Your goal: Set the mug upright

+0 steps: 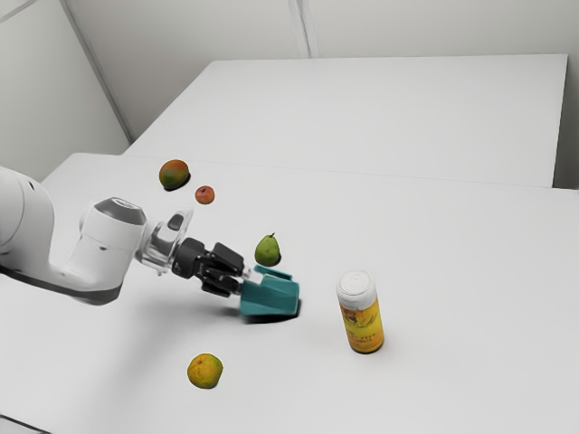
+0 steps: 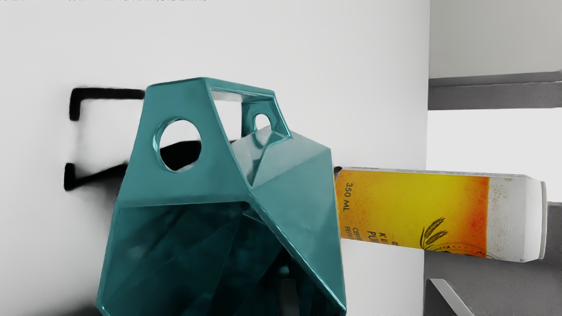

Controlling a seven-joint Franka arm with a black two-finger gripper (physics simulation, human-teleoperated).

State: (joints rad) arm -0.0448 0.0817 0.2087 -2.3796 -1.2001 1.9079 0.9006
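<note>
In the exterior view the black gripper (image 1: 244, 278) reaches down from the upper left to the near end of the teal mug (image 1: 270, 296). The mug lies tipped on its side, its mouth facing my hand, its handle on the side toward the pear. The wrist view looks into the dark mouth of the faceted mug (image 2: 290, 175), with its holed handle beyond the rim. A dark part of the gripper (image 2: 288, 296) shows inside the mouth. How firmly it holds the mug, and whether the mug touches the table, I cannot tell.
A yellow can (image 1: 364, 318) stands upright beyond the mug, toward the exterior view's right. A green pear (image 1: 268, 250) sits close behind the mug; an orange fruit (image 1: 205, 371) lies nearer the camera. A mango (image 1: 174, 174) and a small red fruit (image 1: 205, 194) lie farther back on the white table (image 1: 434, 244).
</note>
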